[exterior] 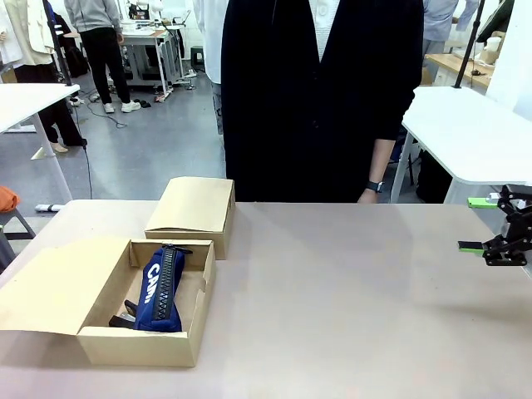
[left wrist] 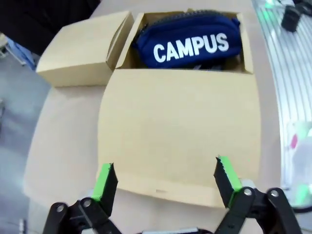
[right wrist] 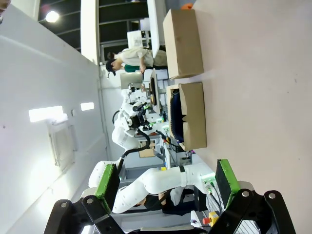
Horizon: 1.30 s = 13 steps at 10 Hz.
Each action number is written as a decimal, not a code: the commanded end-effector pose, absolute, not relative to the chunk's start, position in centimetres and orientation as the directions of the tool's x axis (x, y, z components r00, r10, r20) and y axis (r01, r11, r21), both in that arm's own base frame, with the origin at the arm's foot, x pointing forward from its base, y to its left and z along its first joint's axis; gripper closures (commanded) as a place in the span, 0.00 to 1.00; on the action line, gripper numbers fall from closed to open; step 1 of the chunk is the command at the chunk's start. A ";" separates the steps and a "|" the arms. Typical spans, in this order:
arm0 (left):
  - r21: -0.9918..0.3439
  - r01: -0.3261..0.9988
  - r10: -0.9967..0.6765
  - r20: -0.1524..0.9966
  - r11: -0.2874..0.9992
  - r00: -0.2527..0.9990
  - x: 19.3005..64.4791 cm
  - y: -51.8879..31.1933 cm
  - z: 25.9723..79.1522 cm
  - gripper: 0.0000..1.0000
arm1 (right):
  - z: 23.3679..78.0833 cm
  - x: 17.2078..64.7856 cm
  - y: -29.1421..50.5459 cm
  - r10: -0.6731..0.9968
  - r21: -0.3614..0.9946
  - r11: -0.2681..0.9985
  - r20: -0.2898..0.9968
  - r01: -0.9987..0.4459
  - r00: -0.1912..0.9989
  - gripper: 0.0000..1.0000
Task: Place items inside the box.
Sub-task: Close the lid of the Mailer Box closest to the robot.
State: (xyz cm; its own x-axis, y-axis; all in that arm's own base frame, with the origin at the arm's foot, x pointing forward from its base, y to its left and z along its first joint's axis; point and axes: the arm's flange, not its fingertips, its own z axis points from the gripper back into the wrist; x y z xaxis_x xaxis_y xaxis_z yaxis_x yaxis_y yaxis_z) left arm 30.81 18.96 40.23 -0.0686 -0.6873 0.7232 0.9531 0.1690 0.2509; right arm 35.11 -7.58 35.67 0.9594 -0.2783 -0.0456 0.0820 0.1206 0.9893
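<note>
The right gripper [exterior: 485, 224], at the right edge, has its fingers apart and holds nothing. The left gripper [left wrist: 165, 181] is spread wide over the box flap. The navy pencil case [exterior: 162, 288] lies inside the open box [exterior: 145, 345], lower left on the tan table [exterior: 349, 291]. A closed box [exterior: 193, 208] sits just behind. A person [exterior: 320, 91] stands at the far side on a grey floor [exterior: 141, 150].

The navy pencil case [left wrist: 189, 43] carries the word "CAMPUS" in white capital letters; in the front view only "CAM" is readable.

Bright, even overhead light; soft shadows under the box [exterior: 141, 337]. Ceiling-lamp glare at ten o'clock in right wrist view. Wide-angle bending and slight blur at wrist-view edges.
</note>
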 end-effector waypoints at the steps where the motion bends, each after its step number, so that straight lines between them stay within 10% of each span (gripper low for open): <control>1: 0.303 0.946 -0.778 0.619 0.113 -0.105 33.4 20.8 37.3 0.00 | 36.1 34.9 -7.7 -0.273 0.989 0.116 -0.054 0.089 0.961 0.00; 8: 0.084 0.965 -0.767 0.626 0.249 0.144 38.0 22.4 27.3 0.00 | 36.1 34.9 -7.7 -0.273 0.989 0.116 -0.054 0.089 0.961 0.00; 13: 0.078 0.984 -0.543 0.839 0.162 0.023 37.4 18.1 26.8 0.00 | 36.1 34.9 -7.7 -0.273 0.989 0.116 -0.054 0.089 0.961 0.00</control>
